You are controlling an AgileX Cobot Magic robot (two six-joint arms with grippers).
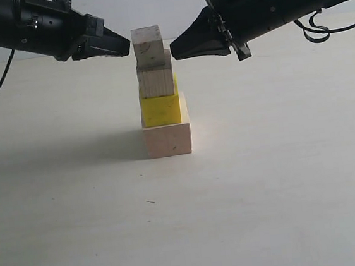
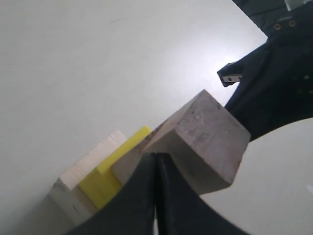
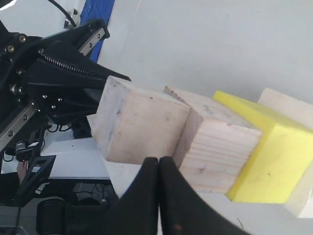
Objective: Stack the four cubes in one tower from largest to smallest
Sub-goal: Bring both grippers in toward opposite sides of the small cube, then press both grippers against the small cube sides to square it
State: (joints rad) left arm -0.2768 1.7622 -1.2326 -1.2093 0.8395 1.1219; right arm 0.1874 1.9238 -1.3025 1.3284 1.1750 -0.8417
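Four cubes stand as one tower near the middle of the pale table. The large wooden cube is at the bottom, with the yellow cube on it, then the medium wooden cube, and the small wooden cube on top. Their left faces line up roughly, so each upper cube leaves a step on the right. The left gripper points in from the left at the height of the small cube, its fingers pressed together, the tip just beside the cube's left face. The right gripper comes in from the right, fingers likewise pressed together, its tip just beside the right edge where the small and medium cubes meet. Whether either tip touches the wood cannot be told.
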